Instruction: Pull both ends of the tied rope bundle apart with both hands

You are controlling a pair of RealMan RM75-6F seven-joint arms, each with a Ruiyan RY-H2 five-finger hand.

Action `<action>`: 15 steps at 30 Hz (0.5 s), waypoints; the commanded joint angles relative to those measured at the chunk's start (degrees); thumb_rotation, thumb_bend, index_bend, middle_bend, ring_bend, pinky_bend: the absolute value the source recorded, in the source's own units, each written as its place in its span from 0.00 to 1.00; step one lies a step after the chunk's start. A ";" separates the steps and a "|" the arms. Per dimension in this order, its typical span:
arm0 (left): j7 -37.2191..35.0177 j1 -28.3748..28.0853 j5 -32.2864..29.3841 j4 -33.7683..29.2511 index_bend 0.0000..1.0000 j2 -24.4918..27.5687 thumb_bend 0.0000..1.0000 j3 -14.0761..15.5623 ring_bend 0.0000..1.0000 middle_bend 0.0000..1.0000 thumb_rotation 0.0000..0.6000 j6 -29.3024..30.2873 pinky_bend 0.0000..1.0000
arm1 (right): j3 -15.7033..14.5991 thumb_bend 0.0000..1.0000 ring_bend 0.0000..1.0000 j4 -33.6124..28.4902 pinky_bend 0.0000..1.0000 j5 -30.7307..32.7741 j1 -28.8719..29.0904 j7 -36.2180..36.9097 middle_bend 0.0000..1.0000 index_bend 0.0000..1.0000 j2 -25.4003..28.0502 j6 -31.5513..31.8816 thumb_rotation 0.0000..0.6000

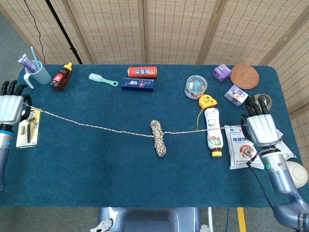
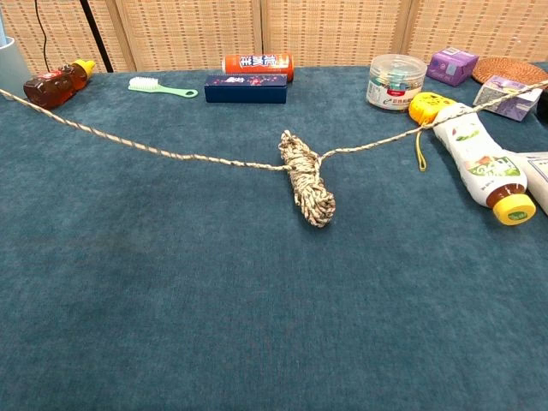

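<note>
The speckled rope bundle (image 1: 158, 139) lies mid-table as a short coil, also seen in the chest view (image 2: 306, 178). One rope strand (image 1: 91, 124) runs left from it to my left hand (image 1: 10, 107), which grips the end at the table's left edge. The other strand (image 2: 368, 145) runs right, across the white bottle (image 1: 211, 133), to my right hand (image 1: 260, 128), which holds that end near the right edge. Both strands are stretched nearly straight. Neither hand shows in the chest view.
A razor pack (image 1: 29, 128) lies under the left strand's end. A snack packet (image 1: 240, 152) and a bowl (image 1: 292, 174) lie beside my right hand. A yellow tape measure (image 1: 207, 102), a plastic tub (image 1: 195, 86), a blue box (image 1: 137, 84) and a red can (image 1: 142, 72) sit behind the rope.
</note>
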 commanded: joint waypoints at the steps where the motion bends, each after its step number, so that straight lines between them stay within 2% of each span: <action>1: -0.39 0.41 -0.61 1.21 0.65 0.22 0.45 -0.29 0.00 0.19 1.00 -0.35 0.00 | 0.02 0.56 0.16 -0.03 0.00 0.02 -0.19 0.08 0.27 0.68 0.25 0.13 1.00; 7: -2.27 0.45 0.33 0.03 0.65 0.74 0.45 -1.03 0.00 0.19 1.00 0.41 0.00 | 0.35 0.57 0.16 -2.02 0.00 -1.93 0.09 0.97 0.27 0.68 0.86 0.90 1.00; 15: -0.97 -1.72 5.21 -9.00 0.65 1.90 0.45 -1.41 0.00 0.19 1.00 2.25 0.00 | 1.23 0.57 0.16 -7.19 0.00 -5.00 2.55 2.27 0.27 0.68 0.65 -0.36 1.00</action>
